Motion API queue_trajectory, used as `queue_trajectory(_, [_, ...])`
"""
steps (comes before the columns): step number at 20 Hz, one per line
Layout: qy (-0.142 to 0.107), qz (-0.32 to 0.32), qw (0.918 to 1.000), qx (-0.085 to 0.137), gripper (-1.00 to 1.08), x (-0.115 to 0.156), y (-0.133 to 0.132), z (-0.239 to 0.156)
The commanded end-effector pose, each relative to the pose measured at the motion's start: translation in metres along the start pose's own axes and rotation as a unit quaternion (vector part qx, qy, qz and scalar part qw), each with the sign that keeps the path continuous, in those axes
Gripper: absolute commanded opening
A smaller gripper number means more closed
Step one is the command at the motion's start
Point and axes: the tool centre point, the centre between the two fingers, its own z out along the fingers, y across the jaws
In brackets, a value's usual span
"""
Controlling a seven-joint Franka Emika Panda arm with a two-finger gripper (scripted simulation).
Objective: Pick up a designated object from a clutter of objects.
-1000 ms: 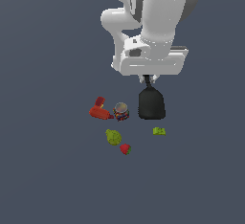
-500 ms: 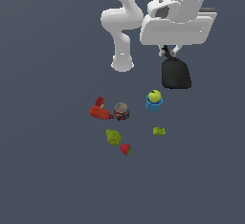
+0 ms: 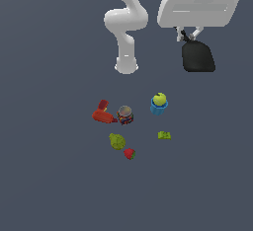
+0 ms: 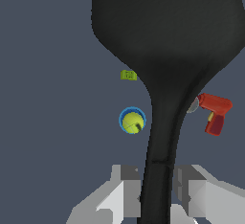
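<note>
While the gripper (image 4: 155,192) is squeezed tight on its thin handle, the black spatula (image 3: 197,56) hangs up in the air, well above the floor (image 3: 49,175). Its wide round blade points down and away from the gripper. In the wrist view, the two grey fingers (image 4: 125,189) press on the handle from both sides.

All the other small things lie far below the gripper. The blue cup (image 3: 158,106) with the yellow-green tennis ball in it is the nearest one. A little yellow-green block (image 3: 164,135) sits a bit farther off. The red tool (image 3: 102,113) and the colourful jar (image 3: 125,115) are side by side, well away from the gripper. The green pear (image 3: 116,140) and the strawberry (image 3: 129,153) are farthest of all.
</note>
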Motion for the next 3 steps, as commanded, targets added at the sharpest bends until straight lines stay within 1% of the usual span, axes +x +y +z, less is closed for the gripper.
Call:
queue_trajectory(1, [0.0, 0.001, 1.0, 0.0, -1.0, -0.0018, -0.0037, -0.0047])
queue_trajectory(3, [0.0, 0.001, 1.0, 0.001, -1.0, -0.0019, -0.0041, -0.0055])
